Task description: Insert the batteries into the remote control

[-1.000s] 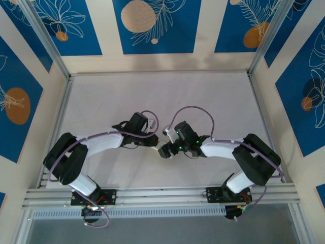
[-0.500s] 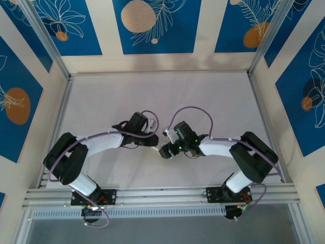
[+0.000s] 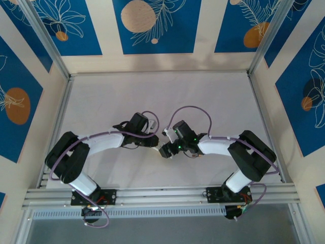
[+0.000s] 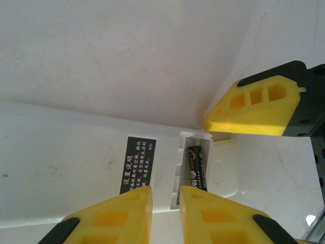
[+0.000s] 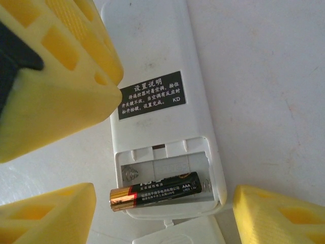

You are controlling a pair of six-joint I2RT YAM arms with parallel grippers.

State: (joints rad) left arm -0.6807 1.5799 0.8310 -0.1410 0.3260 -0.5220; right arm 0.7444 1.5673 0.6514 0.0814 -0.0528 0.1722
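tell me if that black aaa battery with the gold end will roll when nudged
The small black AAA battery with a gold end is a smooth cylinder, so loose it would likely roll. Lying in the open bay of the flat white plastic remote control, it is probably held. Its gold end pokes past the wall, so nudging might tip it.

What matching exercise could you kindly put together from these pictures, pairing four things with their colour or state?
Things:
1. battery
2. spring
3. label
4. remote control

Colour or state:
A. black with white print
B. bare metal, in the unfilled slot
C. black with a gold end, lying in the bay
D. white, with its battery bay uncovered

Pairs: 1-C, 2-B, 3-A, 4-D
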